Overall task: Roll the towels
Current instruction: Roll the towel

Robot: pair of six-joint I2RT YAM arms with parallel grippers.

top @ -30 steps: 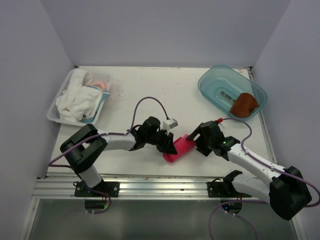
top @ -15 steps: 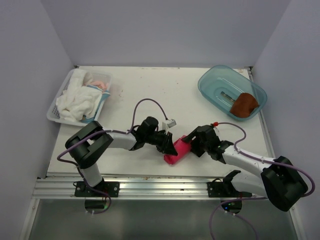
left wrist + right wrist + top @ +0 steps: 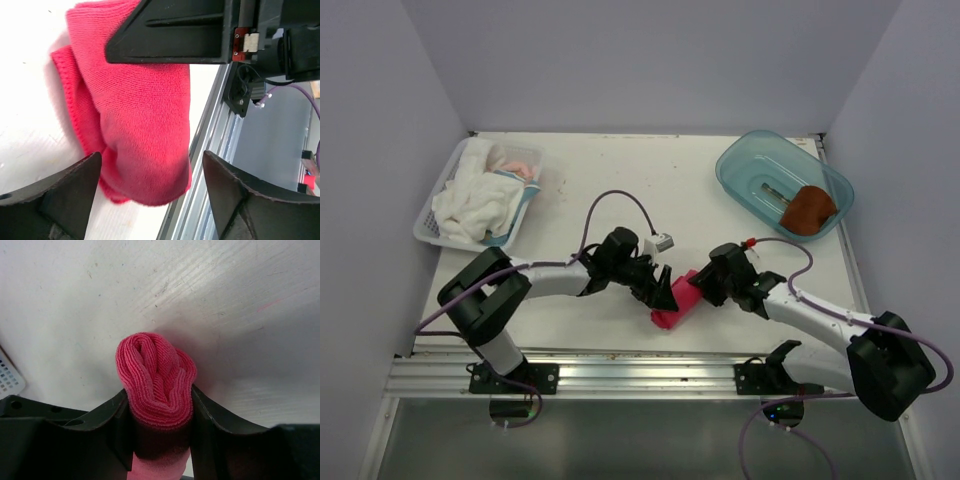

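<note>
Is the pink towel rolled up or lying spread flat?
Rolled up. The pink towel shows coiled layers at its end in the right wrist view, pressed between the fingers of the right gripper.

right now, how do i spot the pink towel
Look at the middle of the table's near edge. The pink towel lies there, rolled up, pinched by the right gripper. The brown towel sits far off in the blue tub.

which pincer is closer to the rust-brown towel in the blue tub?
Right. The right pincer, clamped on the pink towel, sits down-left of the rust-brown towel; the left pincer is open farther left, across the pink towel.
</note>
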